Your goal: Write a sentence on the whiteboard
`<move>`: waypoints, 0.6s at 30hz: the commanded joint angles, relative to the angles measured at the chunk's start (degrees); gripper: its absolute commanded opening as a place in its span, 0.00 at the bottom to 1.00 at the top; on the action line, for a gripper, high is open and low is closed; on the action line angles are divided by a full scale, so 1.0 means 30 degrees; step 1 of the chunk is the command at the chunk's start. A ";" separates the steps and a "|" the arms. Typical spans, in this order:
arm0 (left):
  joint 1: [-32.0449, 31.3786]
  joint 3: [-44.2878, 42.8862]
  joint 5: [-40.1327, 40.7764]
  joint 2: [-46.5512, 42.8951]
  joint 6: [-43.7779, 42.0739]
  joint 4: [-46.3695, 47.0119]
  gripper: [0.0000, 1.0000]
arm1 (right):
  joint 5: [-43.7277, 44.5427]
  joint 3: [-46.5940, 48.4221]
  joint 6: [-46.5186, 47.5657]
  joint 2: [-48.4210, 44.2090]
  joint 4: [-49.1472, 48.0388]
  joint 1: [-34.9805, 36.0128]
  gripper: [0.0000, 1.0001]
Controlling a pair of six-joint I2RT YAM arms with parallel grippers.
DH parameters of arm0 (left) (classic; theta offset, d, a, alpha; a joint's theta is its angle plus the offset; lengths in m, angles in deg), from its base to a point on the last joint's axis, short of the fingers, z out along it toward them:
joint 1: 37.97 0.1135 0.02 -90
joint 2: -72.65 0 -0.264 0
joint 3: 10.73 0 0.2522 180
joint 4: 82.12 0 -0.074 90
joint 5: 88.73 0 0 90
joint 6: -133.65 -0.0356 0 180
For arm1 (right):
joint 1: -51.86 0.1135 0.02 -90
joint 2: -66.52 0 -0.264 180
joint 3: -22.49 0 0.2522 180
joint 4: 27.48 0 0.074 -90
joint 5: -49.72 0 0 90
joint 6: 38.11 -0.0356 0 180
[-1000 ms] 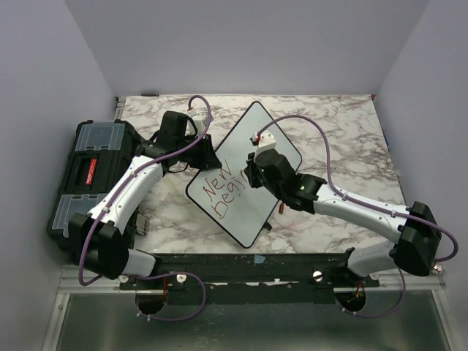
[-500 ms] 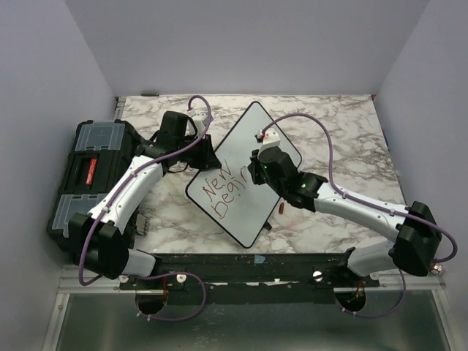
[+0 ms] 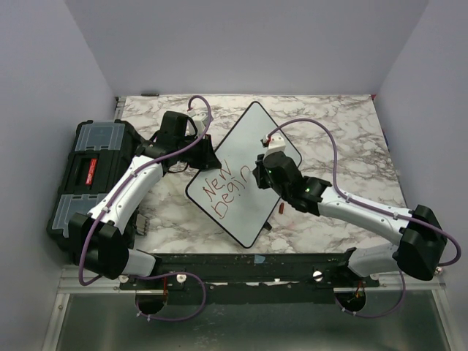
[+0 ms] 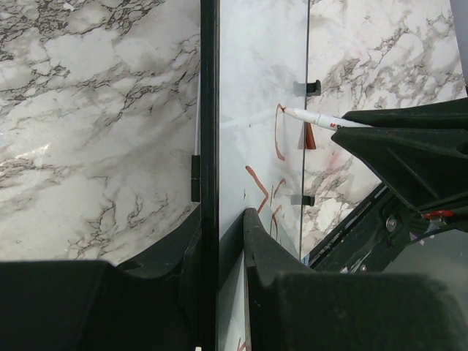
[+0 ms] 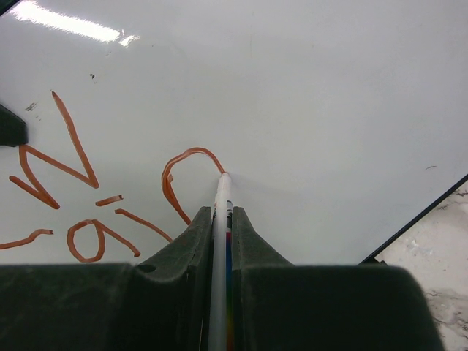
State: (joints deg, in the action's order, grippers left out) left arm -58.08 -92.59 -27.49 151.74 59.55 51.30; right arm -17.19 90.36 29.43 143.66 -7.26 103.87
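Count: 1 whiteboard point(image 3: 245, 139), 1 marker point(image 5: 219, 219), 1 black toolbox point(image 3: 88, 175), 1 bench point(image 3: 351, 124). 2 arms: left arm point(image 3: 131, 190), right arm point(image 3: 358, 208). 2 purple cables point(image 3: 201, 110), one per arm. Red lettering point(image 3: 223, 194): 2 lines, the top line has 3 letters. 1 small red piece point(image 3: 281, 207) beside the whiteboard, too small to identify.

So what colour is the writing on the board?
Red. The writing shows best in the right wrist view, against the white board.
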 commanded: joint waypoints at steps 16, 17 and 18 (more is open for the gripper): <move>-0.0574 0.0407 0.2494 0.0432 -0.2693 -0.0984 0.00 | 0.0396 0.1990 0.0832 -0.0610 0.1862 -0.0464 0.01; -0.0585 0.0407 0.2469 0.0437 -0.2693 -0.0975 0.00 | 0.0301 0.2150 0.0866 -0.0477 0.1819 -0.0563 0.01; -0.0585 0.0403 0.2465 0.0443 -0.2692 -0.0973 0.00 | 0.0189 0.2264 0.0922 -0.0350 0.1737 -0.0647 0.01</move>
State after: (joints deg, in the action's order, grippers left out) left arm -58.35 -92.59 -27.64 151.71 59.55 51.85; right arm -16.95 94.51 30.92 141.45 -2.50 103.06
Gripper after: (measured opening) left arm 0.204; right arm 0.136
